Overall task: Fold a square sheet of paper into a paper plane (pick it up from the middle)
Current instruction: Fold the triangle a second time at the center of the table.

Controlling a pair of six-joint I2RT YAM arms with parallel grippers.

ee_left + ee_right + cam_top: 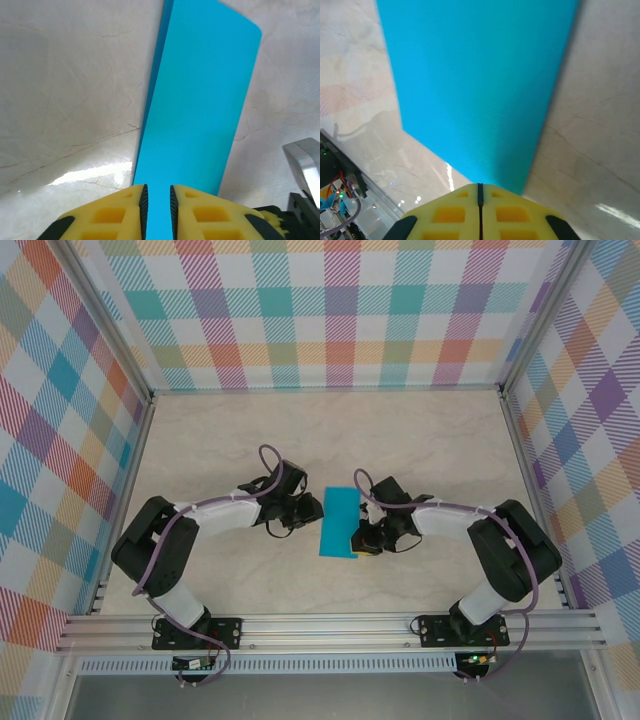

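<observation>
On the counter [420,440] the teal-blue sheet of paper [338,523], a narrow strip, sits between your arms, the right claw [480,186] closed but empty over its edge and the left claw [157,192] slightly parted astride it, so one-sided pulling could skew or tear it.

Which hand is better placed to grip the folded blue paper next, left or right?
Probably left. The left hand stands slightly open with the blue paper showing in its gap, ready to close. The right hand sits shut on the paper's other side and would need reopening.
</observation>
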